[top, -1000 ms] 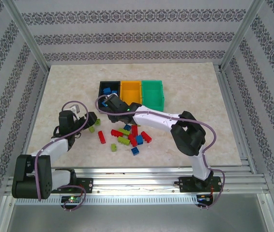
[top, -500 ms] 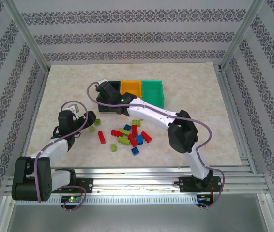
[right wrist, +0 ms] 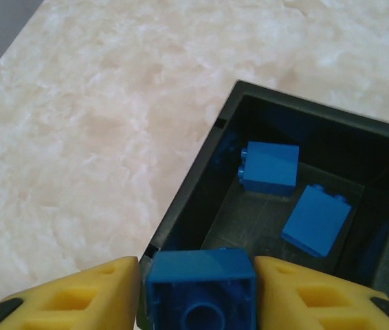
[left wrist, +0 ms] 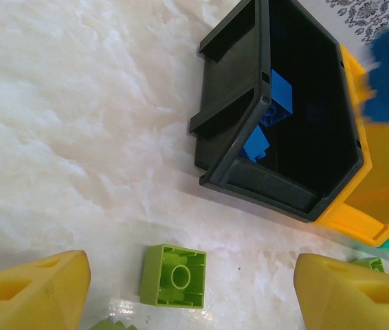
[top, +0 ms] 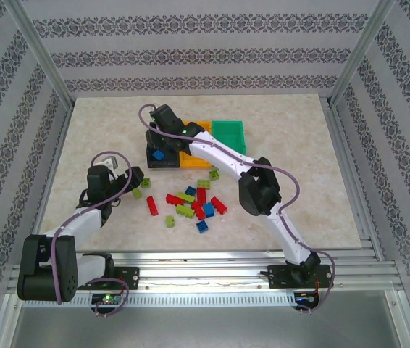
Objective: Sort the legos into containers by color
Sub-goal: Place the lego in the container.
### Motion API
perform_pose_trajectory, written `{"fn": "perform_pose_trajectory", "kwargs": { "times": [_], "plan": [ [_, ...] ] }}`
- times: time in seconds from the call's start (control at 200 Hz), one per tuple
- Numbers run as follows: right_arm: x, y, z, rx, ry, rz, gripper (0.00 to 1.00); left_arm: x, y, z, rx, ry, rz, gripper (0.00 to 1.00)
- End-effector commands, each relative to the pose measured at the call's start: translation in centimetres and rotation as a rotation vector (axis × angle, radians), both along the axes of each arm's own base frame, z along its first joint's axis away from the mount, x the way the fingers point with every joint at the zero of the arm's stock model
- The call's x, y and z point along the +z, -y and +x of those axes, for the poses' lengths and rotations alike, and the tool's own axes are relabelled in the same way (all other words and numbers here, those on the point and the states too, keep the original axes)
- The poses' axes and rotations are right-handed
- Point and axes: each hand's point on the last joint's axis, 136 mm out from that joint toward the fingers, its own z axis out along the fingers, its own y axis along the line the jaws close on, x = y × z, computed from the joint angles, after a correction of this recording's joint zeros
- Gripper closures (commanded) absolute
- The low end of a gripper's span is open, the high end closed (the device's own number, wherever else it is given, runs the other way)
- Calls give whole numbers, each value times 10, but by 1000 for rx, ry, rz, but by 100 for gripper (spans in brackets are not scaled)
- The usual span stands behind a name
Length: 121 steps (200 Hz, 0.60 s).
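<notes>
The right tool (right wrist: 196, 302) hangs over the near corner of the black open-topped plastic bin (right wrist: 181, 206). A blue studded plastic brick (right wrist: 201, 275) sits between its yellow fingers (right wrist: 78, 295). A thin dark slit shows on the brick's left side, so it cannot be told whether the brick is clamped or loose. Two more blue bricks (right wrist: 270, 167) lie on the bin's floor. The orange plastic bin (left wrist: 380, 199) touches the black one, and the green plastic bin (top: 230, 134) comes next in the row. The left tool (left wrist: 191, 275) is spread wide and holds nothing, low over a yellow-green square brick (left wrist: 174, 275) that lies on the marbled cream bench (top: 96, 123). Loose red, blue and yellow-green bricks (top: 194, 203) lie scattered in front of the bins.
</notes>
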Motion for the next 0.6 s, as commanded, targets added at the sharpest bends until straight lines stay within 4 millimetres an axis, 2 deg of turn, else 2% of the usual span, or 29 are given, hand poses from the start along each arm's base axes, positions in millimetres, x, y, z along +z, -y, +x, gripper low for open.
{"fn": "perform_pose_trajectory", "kwargs": {
  "times": [0.0,0.18,0.34,0.525,0.6],
  "plan": [
    [-6,5,-6,-19,-8,-32,48,7,-3,5,-7,27,9,22],
    [1,5,-26,29,-4,-35,46,8,-4,4,1,31,14,22],
    [-6,4,-72,81,-7,-60,45,8,-3,5,-7,26,13,22],
    [-18,20,-122,121,-43,-91,44,8,-3,5,-2,28,6,22],
    [-29,30,-141,128,-66,-101,44,8,-2,5,-7,29,2,22]
  ]
}}
